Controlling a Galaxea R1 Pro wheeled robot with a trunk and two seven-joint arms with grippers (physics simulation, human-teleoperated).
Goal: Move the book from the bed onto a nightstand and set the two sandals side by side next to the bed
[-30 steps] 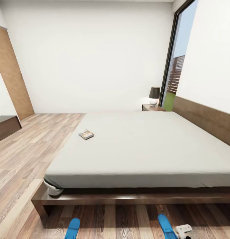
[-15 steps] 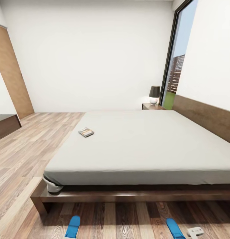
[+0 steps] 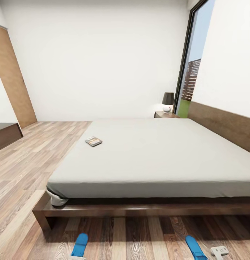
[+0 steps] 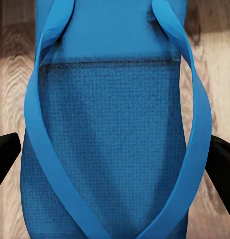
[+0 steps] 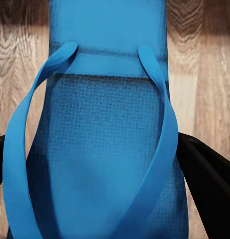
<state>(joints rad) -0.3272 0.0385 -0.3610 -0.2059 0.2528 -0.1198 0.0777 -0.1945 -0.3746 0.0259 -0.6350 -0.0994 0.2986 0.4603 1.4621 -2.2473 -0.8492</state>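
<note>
Two sandals are off the floor plan they need: the bed has slid slightly up the head view, a camera shift. The right sandal has drifted outward from the left sandal, so they are well apart, not paired. The book lies on the mattress. The right gripper clasps its sandal. The left gripper straddles its sandal, grip unconfirmed.

The sandals are showing bright blue (with a fine woven texture up close), the mattress plain light grey, the bed frame dark brown, the floor streaky wood-plank.
</note>
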